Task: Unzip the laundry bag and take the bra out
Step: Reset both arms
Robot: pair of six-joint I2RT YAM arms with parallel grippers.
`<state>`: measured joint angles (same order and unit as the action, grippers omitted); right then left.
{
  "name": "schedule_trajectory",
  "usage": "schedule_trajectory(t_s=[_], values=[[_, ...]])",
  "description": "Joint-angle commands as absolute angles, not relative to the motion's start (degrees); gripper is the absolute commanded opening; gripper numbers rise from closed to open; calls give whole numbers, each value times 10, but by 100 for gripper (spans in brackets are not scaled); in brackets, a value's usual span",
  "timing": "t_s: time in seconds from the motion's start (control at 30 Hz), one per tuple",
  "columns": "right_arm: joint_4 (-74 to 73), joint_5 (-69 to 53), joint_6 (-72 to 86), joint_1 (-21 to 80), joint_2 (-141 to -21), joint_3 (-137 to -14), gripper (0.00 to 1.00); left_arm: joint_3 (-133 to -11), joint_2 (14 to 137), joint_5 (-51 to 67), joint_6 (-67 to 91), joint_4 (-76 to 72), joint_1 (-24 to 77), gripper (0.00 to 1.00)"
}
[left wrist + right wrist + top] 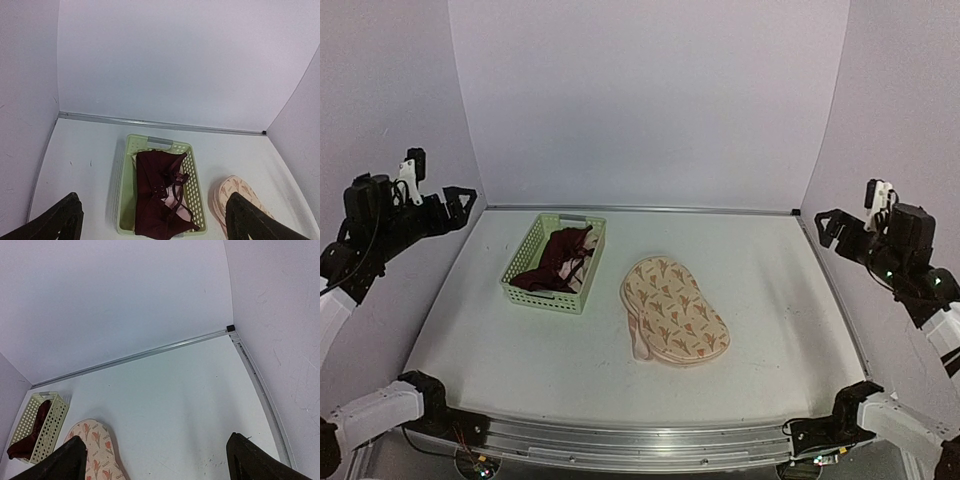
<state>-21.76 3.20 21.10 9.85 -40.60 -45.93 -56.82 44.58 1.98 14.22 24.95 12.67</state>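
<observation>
The maroon bra (555, 262) is lying in the light-green lattice basket (542, 300), just left of the printed laundry bag (675, 310). The bag is resting flat on the table (770, 300), its zip perhaps undone. The left gripper (458, 207) and right gripper (828, 230) are hovering at the sides, fingers spread wide, holding nothing.

Laundry bag (675, 310): flat oval pouch, cream-peach w/ reddish leaf print, pale trim. Lies flat approx mid-table (770, 290), long axis far-left to near-right, pale flap along its left edge. Bra (555, 262): dark maroon, crumpled, thin straps tangled on top, inside green basket (542, 297) just left of bag, apart from it.
</observation>
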Motion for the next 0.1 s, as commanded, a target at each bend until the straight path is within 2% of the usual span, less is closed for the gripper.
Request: schedule_trajectory(t_s=[0.0, 0.07], values=[[-196, 5, 193, 100, -400, -444, 98, -509, 384, 48, 115, 176, 127, 100], [-189, 10, 199, 100, -399, -440, 98, -487, 368, 49, 116, 157, 127, 99]])
